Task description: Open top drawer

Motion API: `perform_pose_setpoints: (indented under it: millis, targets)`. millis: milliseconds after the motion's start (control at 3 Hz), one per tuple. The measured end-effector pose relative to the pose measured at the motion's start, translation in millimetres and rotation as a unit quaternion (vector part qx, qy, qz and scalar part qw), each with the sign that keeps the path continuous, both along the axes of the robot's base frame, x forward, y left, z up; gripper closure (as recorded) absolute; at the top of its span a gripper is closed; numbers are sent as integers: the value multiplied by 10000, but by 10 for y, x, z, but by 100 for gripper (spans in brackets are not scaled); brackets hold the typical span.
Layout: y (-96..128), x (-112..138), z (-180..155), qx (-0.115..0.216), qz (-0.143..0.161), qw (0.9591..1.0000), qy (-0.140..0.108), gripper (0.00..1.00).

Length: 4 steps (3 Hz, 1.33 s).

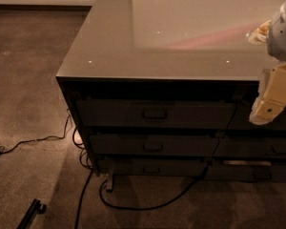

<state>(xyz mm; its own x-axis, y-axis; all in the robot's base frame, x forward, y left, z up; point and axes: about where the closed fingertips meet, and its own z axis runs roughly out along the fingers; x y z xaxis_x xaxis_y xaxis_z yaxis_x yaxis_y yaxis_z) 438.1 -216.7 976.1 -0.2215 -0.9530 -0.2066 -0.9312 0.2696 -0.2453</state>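
A: Starting nearest us, what lies before the top drawer [109,113]?

B: A black cable [148,207] loops over the carpet, below the drawer and out in front of it. I judge it sits too low to foul the drawer's travel. Just under the drawer come two shallower ones, the middle drawer [119,145] and then the bottom drawer [128,167].

A: And the drawer itself?

B: It is the uppermost and widest of its stack, and shut as far as I can see, since no inner floor shows. Its front runs left to right. The handle [155,113], a small loop at mid-front, lies along that same line. The tabletop [181,42] sits directly above the drawer and reaches back beyond it.

A: Where's the gripper?

B: The gripper [267,111] hangs off the drawer's right end, well above the height of its front. In the camera view it overlaps the neighbouring stack [276,149]. It holds nothing that I can see. Whether it is apart or together, I cannot tell.

A: So what does the move turn on?

B: The handle lies well to the left of the claw, and well below it. My guess is that the arm must travel left and down along the front, square up to the handle, close across its short side, and then pull straight toward us, at right angles to the front's long axis. There's only one arm, so there is no choice to make. If the pull is skewed, a drawer this wide may bind.
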Motion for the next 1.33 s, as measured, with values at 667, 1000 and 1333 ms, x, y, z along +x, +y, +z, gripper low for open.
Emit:
perform_pose_setpoints:
  millis: [667,1000,1333]
  targets:
    - [47,34,-52,176,168,9997,-24,0]
    - [527,34,-674,182,637,9974,271,0]
    - [835,40,-1184,116,936,9937,606,0]
